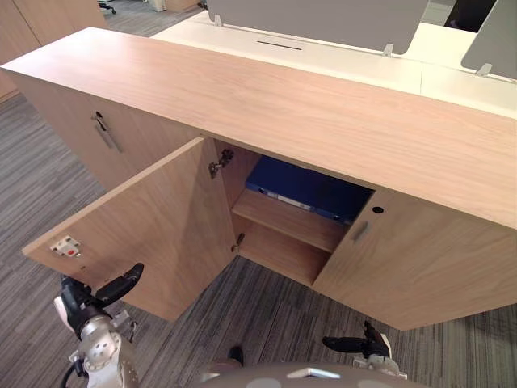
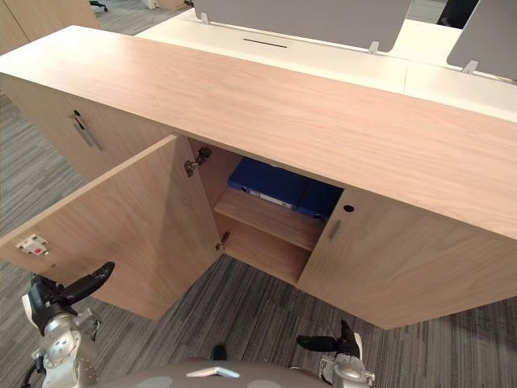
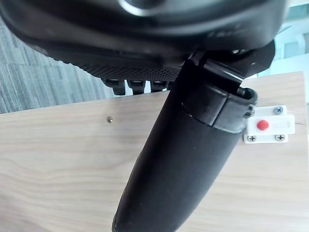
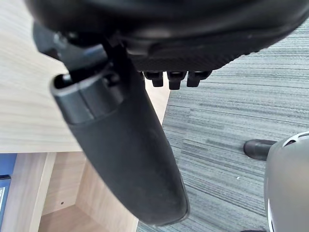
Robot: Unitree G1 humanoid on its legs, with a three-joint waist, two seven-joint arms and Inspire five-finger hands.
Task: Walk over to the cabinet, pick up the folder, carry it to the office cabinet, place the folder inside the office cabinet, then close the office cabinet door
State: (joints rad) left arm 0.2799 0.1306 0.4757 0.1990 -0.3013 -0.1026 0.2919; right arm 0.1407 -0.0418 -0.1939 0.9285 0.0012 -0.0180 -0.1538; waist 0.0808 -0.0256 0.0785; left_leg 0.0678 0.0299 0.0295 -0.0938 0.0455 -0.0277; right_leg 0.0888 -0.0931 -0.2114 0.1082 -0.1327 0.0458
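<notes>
Office: wooden cabinet (image 1: pixel 283 113), partitioned desks (image 1: pixel 339 69).

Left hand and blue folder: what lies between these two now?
The open cabinet door: in the left eye view its inner face stretches from the left hand by its free edge to the hinges beside the folder.

Both eye views look steeply down from the head onto the office cabinet (image 1: pixel 283 105), its open door (image 1: pixel 153 226) and the grey carpet (image 1: pixel 266 323), and share nearly the same scene. The left wrist view faces the door's inner side from very close, past the left hand (image 3: pixel 183 159). The right wrist view looks past the right hand (image 4: pixel 125 159) at carpet and, it seems, the cabinet's interior.
</notes>
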